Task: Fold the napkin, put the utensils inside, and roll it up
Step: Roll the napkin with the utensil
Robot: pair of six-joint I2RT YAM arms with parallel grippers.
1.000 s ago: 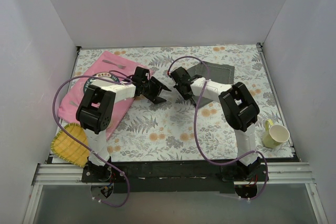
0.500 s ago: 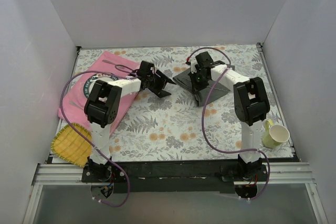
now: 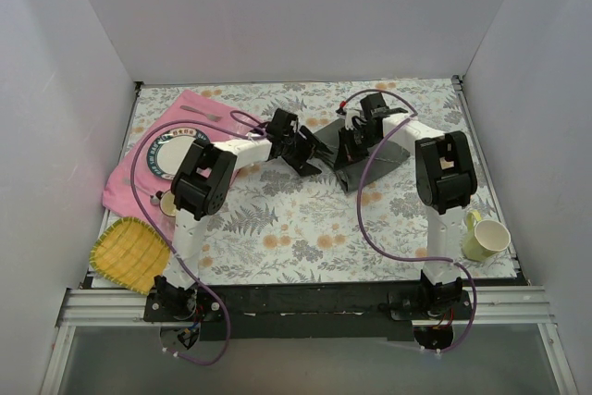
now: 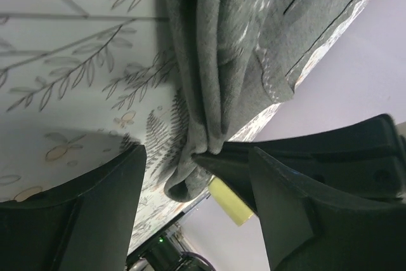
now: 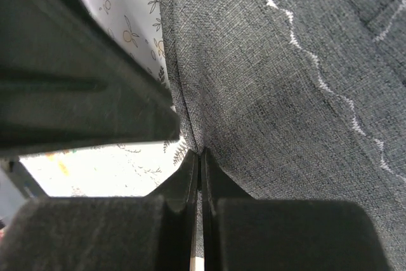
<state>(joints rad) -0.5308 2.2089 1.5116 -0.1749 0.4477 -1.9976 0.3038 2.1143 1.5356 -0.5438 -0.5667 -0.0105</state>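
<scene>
The dark grey napkin [image 3: 387, 152] lies bunched at the table's far centre, its left edge drawn up into folds [image 4: 235, 42]. My right gripper [image 3: 348, 149] is shut on that edge, and the wrist view shows its fingers [image 5: 202, 157] pressed together on the cloth [image 5: 285, 93]. My left gripper [image 3: 309, 155] stands open just left of the napkin. Its two fingers [image 4: 196, 207] straddle the hanging fold without touching it. A slim silver utensil [image 3: 199, 113] lies on the far end of the pink placemat [image 3: 139, 168].
A plate [image 3: 169, 149] sits on the placemat, with a small cup [image 3: 168, 203] by the left arm. A yellow woven dish [image 3: 129, 252] is at the near left corner. A pale yellow mug [image 3: 488, 238] stands near right. White walls enclose the table.
The right gripper turned almost in place, still shut on the napkin's left edge. The left gripper slid right toward the napkin and opened wider.
</scene>
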